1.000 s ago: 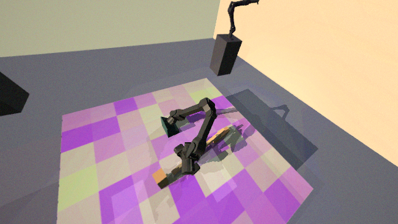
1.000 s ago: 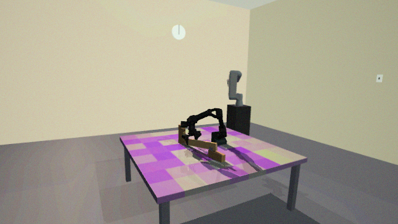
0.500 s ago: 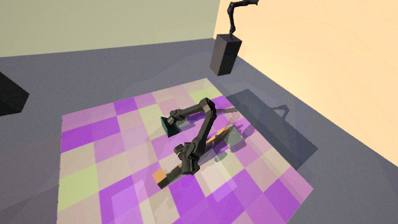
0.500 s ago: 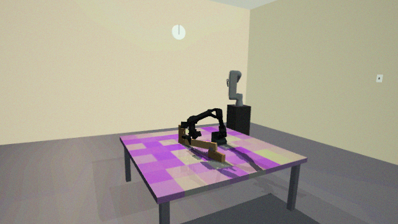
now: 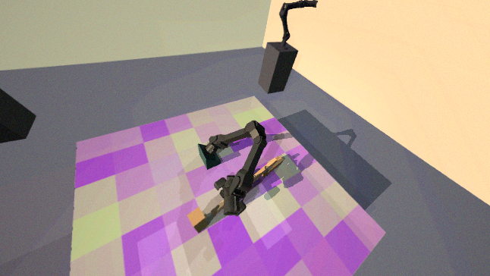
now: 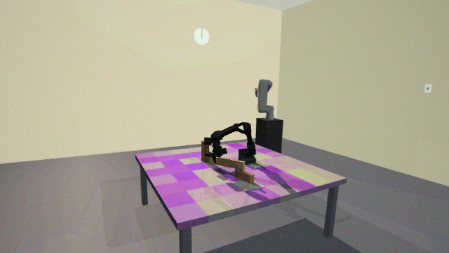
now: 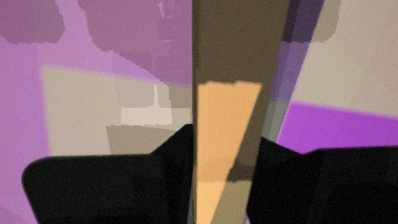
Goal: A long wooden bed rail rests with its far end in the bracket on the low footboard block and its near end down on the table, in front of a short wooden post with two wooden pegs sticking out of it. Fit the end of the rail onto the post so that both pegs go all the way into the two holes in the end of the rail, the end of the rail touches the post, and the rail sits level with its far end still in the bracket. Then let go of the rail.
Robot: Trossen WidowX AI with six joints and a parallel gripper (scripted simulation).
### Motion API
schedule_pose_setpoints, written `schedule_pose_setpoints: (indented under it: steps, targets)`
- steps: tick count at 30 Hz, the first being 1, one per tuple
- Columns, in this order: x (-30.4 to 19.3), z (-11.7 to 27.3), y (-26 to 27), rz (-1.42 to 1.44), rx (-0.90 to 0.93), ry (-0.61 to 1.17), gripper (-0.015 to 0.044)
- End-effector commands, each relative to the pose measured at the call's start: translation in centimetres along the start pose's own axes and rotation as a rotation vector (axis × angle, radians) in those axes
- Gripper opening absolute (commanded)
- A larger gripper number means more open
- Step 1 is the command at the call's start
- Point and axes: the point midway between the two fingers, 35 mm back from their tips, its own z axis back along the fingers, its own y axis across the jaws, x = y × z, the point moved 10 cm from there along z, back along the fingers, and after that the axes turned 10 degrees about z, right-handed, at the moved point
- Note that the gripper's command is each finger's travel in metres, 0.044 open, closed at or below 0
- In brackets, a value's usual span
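Note:
The wooden rail (image 5: 259,177) (image 6: 230,162) (image 7: 225,130) runs from near the post to the low footboard block (image 5: 275,164) (image 6: 245,176). In the exterior view its far end is at the block's top and it slopes down toward the post. The short wooden post (image 5: 196,217) (image 6: 204,151) stands upright at the near end. My gripper (image 6: 213,160) (image 7: 208,131) points down over the rail near the post and is shut on it, one finger on each side in the wrist view. The pegs, the rail's end holes and the contact at the post cannot be made out.
The arm's dark green base (image 5: 209,157) (image 6: 247,156) stands on the patchwork table (image 5: 96,221) (image 6: 174,194), off to one side of the rail. The arm arches over from the base to the rail. Other robots on dark pedestals (image 5: 277,68) (image 6: 269,135) stand away from the table.

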Motion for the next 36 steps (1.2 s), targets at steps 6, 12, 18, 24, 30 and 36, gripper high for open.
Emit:
schedule_pose_setpoints:
  steps: [6,12,18,24,30,36]
  targets:
    - [0.0,0.1,0.0,-0.003,-0.001,-0.001,0.0]
    - [0.0,0.4,0.0,-0.003,-0.001,-0.001,0.0]
    - [0.0,0.7,0.0,-0.003,-0.001,-0.001,0.0]
    - [0.0,1.0,-0.1,-0.003,-0.001,-0.001,0.0]
    - [-0.1,1.3,-0.2,-0.003,-0.001,0.0,0.0]
    - [-0.1,1.6,-0.3,-0.003,-0.001,0.0,0.0]
